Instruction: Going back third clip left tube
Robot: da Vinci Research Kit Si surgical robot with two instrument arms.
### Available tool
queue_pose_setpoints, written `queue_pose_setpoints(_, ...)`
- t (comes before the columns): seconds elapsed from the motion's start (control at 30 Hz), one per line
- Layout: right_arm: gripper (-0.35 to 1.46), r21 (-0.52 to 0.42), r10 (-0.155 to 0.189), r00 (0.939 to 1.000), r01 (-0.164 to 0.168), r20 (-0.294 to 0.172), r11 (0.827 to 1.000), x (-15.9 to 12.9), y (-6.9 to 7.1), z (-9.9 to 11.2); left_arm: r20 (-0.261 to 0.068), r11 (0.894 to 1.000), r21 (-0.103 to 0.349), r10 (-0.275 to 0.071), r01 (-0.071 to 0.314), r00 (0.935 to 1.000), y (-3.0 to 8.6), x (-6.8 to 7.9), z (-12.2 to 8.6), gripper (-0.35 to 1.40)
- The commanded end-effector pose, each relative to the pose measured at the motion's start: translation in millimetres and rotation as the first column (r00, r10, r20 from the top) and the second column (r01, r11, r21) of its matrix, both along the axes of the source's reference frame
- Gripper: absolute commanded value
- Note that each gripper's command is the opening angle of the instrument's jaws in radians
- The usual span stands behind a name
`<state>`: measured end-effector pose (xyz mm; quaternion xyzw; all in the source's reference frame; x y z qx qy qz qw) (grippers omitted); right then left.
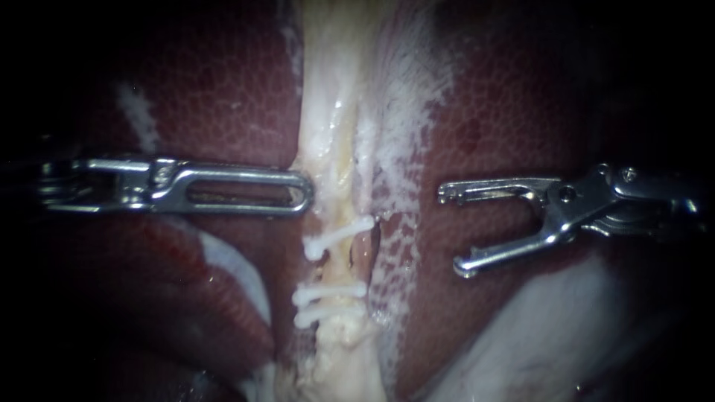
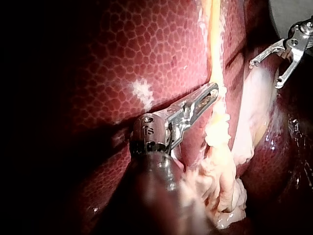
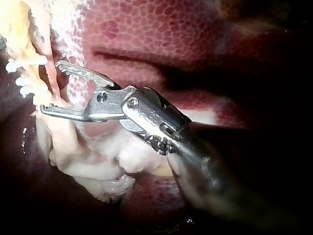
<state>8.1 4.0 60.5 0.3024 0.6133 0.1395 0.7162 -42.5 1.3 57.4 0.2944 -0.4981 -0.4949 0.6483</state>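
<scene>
A pale tube [image 1: 331, 149] runs down the middle over the dark red liver [image 1: 223, 89]. Three white clips cross it: one tilted clip [image 1: 339, 237] and, lower down, a close pair of clips [image 1: 329, 292] [image 1: 326, 313]. My left instrument [image 1: 307, 195] lies level, its slotted jaws together on the tube's left edge just above the clips; the left wrist view shows the same tip [image 2: 212, 90]. Off to the right of the tube, my right instrument [image 1: 454, 229] holds its jaws wide open and empty. In the right wrist view the clips [image 3: 27, 62] lie just ahead of it [image 3: 51, 87].
White filmy tissue [image 1: 402, 112] spreads right of the tube. A thin reddish strand [image 1: 366, 249] runs beside the upper clip. A pale lobe [image 1: 536, 335] lies below my right instrument, and lumpy pale tissue [image 2: 220, 181] hangs at the tube's lower end.
</scene>
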Motion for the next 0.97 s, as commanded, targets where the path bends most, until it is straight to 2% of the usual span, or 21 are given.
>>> queue_pose_setpoints(0.03,0.60,0.000,0.000,1.0000,0.000,0.000,1.000,0.0,0.0,0.0,-0.003,1.000,0.001,0.001,-0.001,1.0000,0.0,-0.1,0.1,-0.35)
queue_pose_setpoints(0.97,0.60,-0.005,-0.001,1.0000,0.001,-0.001,1.000,-0.1,0.0,-0.2,0.000,1.000,0.001,0.006,-0.006,1.0000,-0.1,-0.3,0.4,-0.35)
